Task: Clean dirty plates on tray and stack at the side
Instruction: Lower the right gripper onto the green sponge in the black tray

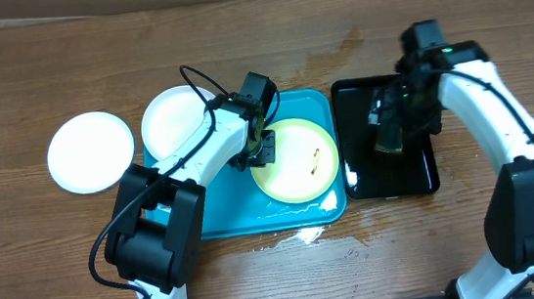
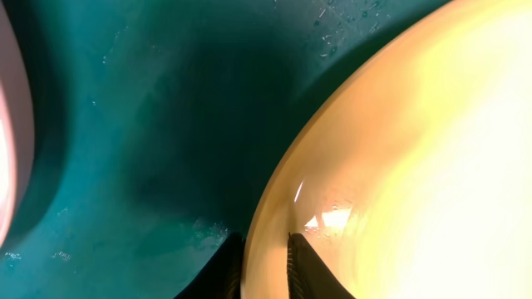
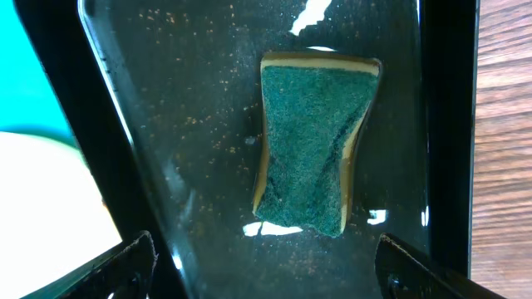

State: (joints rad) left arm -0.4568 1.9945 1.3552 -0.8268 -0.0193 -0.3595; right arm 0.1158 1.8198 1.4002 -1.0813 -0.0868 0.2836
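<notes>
lit: bright | glare: yellow-green plate [image 2: 416, 166], black tray [image 3: 208, 100] | L-wrist: sharp

Counter [image 1: 236, 35]: brown wood grain, matt, with darker damp patches.
Tray [image 1: 243, 211]: turquoise plastic, smooth, beaded with water drops.
Black tray [image 1: 422, 179]: glossy, wet, dotted with pale specks.
Sponge [image 3: 312, 141]: rough green scouring face over yellow foam.
Yellow-green plate [image 1: 298, 166]: smooth, glossy, wet sheen near the rim.
White plates [image 1: 90, 152] [image 1: 171, 119]: smooth, softly shiny.
</notes>
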